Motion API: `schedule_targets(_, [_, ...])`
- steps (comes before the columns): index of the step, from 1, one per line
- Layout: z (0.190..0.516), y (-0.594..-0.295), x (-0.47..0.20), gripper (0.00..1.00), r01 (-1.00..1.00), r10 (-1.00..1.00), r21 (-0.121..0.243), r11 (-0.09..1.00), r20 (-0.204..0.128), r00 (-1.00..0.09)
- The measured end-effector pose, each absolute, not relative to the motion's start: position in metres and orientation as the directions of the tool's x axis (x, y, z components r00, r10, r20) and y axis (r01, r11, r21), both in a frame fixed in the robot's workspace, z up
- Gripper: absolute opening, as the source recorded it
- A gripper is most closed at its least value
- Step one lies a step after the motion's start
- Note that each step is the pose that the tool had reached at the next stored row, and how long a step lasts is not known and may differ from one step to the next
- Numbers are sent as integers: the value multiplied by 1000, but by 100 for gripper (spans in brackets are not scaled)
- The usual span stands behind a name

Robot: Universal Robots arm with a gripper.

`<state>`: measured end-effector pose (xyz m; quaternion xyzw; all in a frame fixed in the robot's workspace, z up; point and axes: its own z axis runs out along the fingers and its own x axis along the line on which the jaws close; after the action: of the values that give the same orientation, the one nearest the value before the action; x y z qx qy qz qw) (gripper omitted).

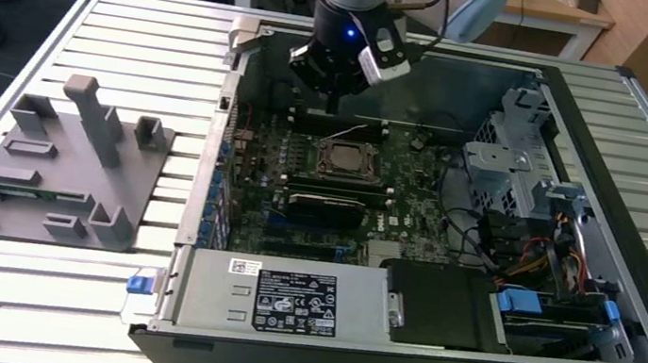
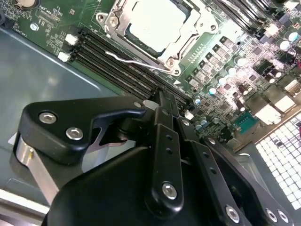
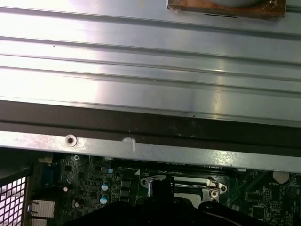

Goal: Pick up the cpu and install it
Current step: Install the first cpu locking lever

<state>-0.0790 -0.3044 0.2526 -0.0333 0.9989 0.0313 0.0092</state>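
A: Fixture block (image 1: pixel 53 167), grey, sits on the slatted table (image 1: pixel 55 287) at the exterior view's left, well apart from the open computer case (image 1: pixel 403 345).

B: And the cpu?

A: The cpu (image 1: pixel 342 157) lies in the socket (image 1: pixel 315 167) in the middle of the motherboard (image 1: pixel 406 184). In the second wrist view its silver top (image 2: pixel 155 23) rests inside the metal frame, a wire lever (image 2: pixel 129 60) beside it.

B: The gripper?

A: The gripper (image 1: pixel 330 106) hangs above the board, just behind the socket and clear of the cpu. Its black fingers (image 2: pixel 162 115) are pressed together, with nothing between them.

B: Further right?

A: Drive cage (image 1: pixel 517 161) and coloured cables (image 1: pixel 536 259).
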Motion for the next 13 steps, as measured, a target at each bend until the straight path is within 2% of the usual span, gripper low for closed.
schedule_targets(13, [240,-308,-66,11,-65,-64,63,996,-20,-998])
